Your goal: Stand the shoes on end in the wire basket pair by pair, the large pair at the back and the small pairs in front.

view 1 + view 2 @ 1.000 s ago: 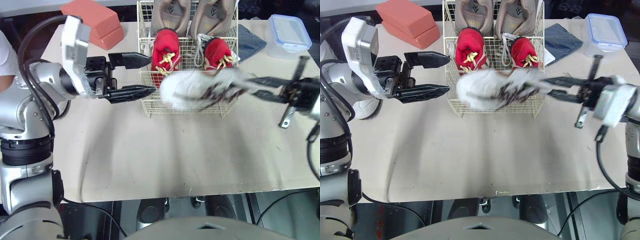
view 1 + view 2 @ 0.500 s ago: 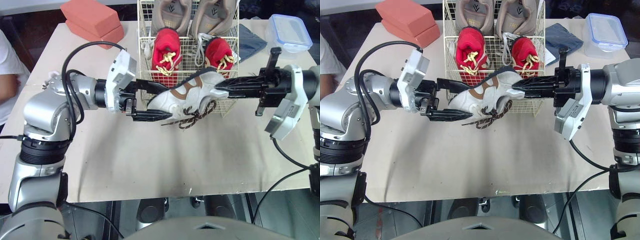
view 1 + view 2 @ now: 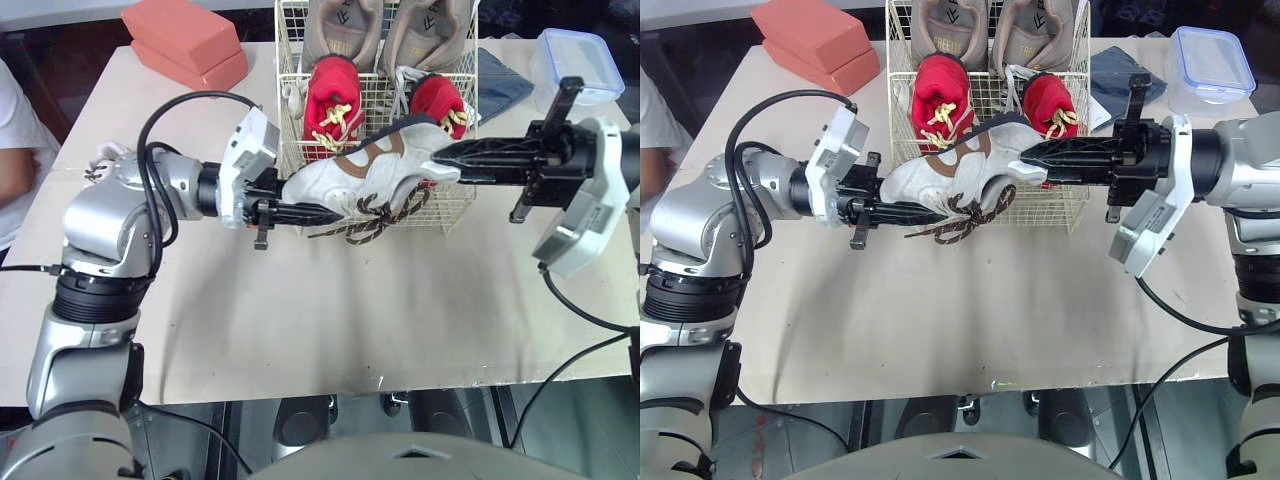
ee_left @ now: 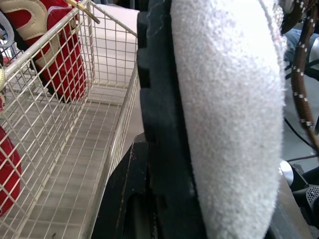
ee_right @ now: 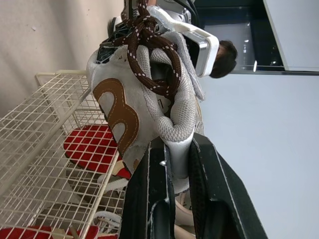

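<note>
A white shoe [image 3: 365,180] with brown laces hangs level in front of the wire basket [image 3: 440,215], held from both ends. My left gripper [image 3: 300,208] is shut on its toe; the sole presses on one finger [image 4: 124,199]. My right gripper [image 3: 440,157] is shut on the heel collar, its fingers [image 5: 149,199] pinching the padded rim. Inside the basket, two red shoes [image 3: 332,100] stand on end in the front row. Two large tan shoes [image 3: 340,25] stand behind them.
Two orange blocks [image 3: 185,40] lie at the table's back left. A blue-lidded plastic box [image 3: 578,65] and a dark cloth [image 3: 500,80] sit right of the basket. A person's sleeve [image 3: 10,110] shows at the left edge. Bare tabletop [image 3: 340,310] stretches in front.
The right arm swung the white shoe in front of the basket. My left gripper reached in open and has closed on its toe; the shoe has shifted slightly left and up.
</note>
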Controlling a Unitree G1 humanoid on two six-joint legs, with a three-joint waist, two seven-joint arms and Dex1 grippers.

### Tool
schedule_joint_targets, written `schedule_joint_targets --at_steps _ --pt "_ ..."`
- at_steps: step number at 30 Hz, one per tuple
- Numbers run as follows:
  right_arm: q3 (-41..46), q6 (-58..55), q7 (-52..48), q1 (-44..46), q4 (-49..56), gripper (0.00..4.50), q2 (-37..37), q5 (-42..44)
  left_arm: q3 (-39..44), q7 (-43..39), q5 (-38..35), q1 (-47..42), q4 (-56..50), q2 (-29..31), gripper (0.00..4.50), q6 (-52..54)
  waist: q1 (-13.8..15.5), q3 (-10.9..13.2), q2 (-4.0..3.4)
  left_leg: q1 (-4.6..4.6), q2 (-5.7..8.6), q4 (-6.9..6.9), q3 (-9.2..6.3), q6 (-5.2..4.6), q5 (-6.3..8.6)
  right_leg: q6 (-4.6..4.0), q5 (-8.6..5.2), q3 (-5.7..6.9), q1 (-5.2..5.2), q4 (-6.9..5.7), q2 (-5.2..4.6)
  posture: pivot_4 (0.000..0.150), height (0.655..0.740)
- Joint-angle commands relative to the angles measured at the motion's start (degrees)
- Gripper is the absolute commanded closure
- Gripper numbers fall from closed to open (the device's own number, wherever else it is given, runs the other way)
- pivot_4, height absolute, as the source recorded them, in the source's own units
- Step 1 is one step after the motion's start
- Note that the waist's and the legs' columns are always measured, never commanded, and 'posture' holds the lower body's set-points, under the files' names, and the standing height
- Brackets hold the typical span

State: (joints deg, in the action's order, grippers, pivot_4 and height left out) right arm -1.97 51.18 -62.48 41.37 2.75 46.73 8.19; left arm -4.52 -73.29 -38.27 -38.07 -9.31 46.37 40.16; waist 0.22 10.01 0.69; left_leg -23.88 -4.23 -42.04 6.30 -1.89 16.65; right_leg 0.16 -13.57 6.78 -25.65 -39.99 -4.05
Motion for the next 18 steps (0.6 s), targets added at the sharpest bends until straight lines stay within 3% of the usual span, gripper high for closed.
schedule_joint_targets --at_steps 1,4,5,6,9,14,18 --pt "0.22 -4.44 0.98 -1.47 1.76 3.37 1.91 3.16 3.11 0.01 -1.38 -0.31 -1.35 -1.19 3.76 -2.00 0.10 0.00 0.00 0.00 0.00 0.00 0.00 0.00 0.00 -0.01 0.00 0.00 0.00 0.00 0.00 0.150 0.6860" --pt "1.29 -12.05 1.70 -4.52 2.75 2.06 2.98 6.84 5.43 2.15 -3.50 0.65 -1.46 -3.87 3.78 -1.87 0.32 0.00 0.00 0.00 -0.01 -0.01 -0.01 0.00 0.00 -0.07 0.04 -0.01 0.00 0.00 0.00 0.150 0.6860" --pt "2.05 -17.33 2.13 -6.71 3.31 1.83 3.58 9.61 6.61 3.16 -4.30 1.10 -1.25 -5.19 3.78 -2.15 0.42 0.00 0.00 0.00 -0.01 -0.02 0.00 0.00 0.00 -0.11 0.07 -0.01 0.01 0.00 0.00 0.150 0.6860" --pt "2.75 -22.49 2.66 -8.77 4.03 1.22 4.28 12.08 7.65 4.09 -4.82 1.49 -1.06 -6.39 3.78 -2.40 0.55 0.00 0.01 0.00 -0.01 -0.03 0.00 0.00 0.00 -0.11 0.07 -0.01 0.01 -0.01 -0.01 0.150 0.6860" --pt "5.62 -41.85 4.80 -17.65 10.25 0.04 7.67 24.38 8.72 6.66 -3.33 3.27 -0.69 -9.85 3.79 -5.39 0.93 0.05 0.13 -0.12 -0.02 -0.10 -0.17 -0.01 0.00 -0.16 0.09 -0.01 0.04 0.01 -0.06 0.150 0.6860" --pt "9.91 -67.08 18.79 -26.76 24.89 0.00 7.05 49.79 8.29 10.60 -1.70 4.83 -0.41 -16.92 3.80 -11.04 0.62 0.06 0.14 -0.17 0.01 -0.13 -0.23 -0.01 0.00 -0.17 0.10 0.02 0.04 0.01 -0.08 0.150 0.6860" --pt "10.47 -75.87 34.52 -25.78 31.75 0.00 2.45 67.85 6.27 10.84 1.55 6.31 1.03 -19.16 3.80 -15.04 0.47 0.08 0.18 -0.08 0.00 -0.08 -0.24 -0.01 0.00 -0.16 0.10 -0.01 0.08 0.00 0.01 0.150 0.6860"
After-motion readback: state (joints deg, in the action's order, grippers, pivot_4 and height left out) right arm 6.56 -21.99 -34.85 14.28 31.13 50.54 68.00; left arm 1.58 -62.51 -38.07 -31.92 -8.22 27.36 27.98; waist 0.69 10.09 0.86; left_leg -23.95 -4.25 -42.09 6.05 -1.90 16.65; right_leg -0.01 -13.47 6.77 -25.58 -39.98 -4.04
